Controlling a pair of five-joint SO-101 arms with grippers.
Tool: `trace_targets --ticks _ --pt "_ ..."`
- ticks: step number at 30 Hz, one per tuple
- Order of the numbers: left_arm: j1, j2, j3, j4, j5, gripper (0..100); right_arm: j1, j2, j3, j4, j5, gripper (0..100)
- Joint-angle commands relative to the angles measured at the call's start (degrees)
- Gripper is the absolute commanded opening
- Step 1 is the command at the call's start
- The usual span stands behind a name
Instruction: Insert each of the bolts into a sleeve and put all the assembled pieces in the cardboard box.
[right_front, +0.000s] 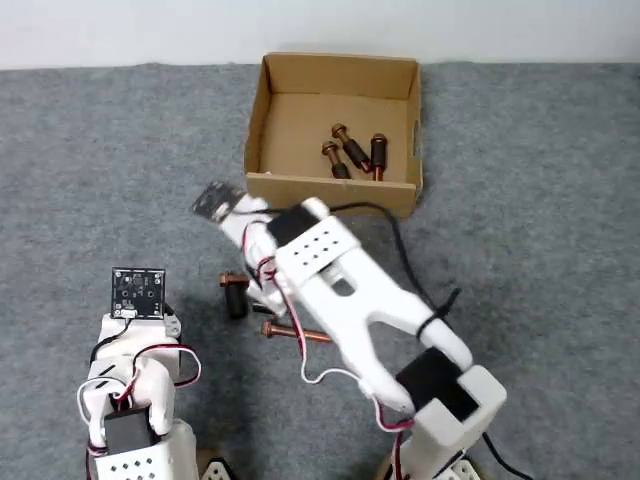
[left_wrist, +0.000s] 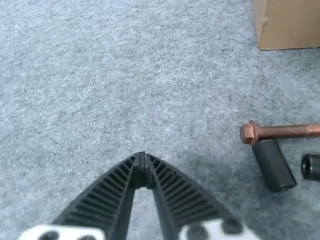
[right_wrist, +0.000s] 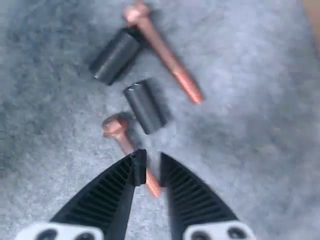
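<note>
The left fingers (left_wrist: 122, 192) are pressed together, empty; the right fingers (right_wrist: 117, 187) stand slightly apart, straddling a copper bolt (right_wrist: 119, 131) beside a black sleeve (right_wrist: 145, 106).

Both arms are white printed plastic with blocky links. Right arm (right_front: 370, 310): black servo block (right_front: 430, 375) near the base, rows of small holes on the upper housing, red, white and black wire loops, black cable (right_front: 398, 232) tied to the link. Left arm (right_front: 140, 350): same white shell, black servo, red and white wires, small black square circuit board (right_front: 138, 292) at the wrist. Left hand (left_wrist: 145, 172) and right hand (right_wrist: 150, 162): black ribbed tapered fingers on white bases with dark screws.
</note>
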Motion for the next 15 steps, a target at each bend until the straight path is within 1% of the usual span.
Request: trace_targets --ticks 1,3,9,15 --pt "-0.26 -0.18 -0.48 -1.58 -0.44 1 -1.19 3.91 -2.81 -0.84 0.70 18.4" --pt "-0.18 -0.18 -0.48 -1.58 -0.44 1 -1.54 7.34 -5.63 -0.84 0.70 20.2" --pt "-0.18 -0.18 -0.48 -1.49 -0.44 1 -1.98 16.22 -14.33 -0.75 0.70 15.3" --pt "-0.18 -0.18 -0.48 -1.49 -0.44 1 -2.07 22.11 -18.99 -0.75 0.70 14.3"
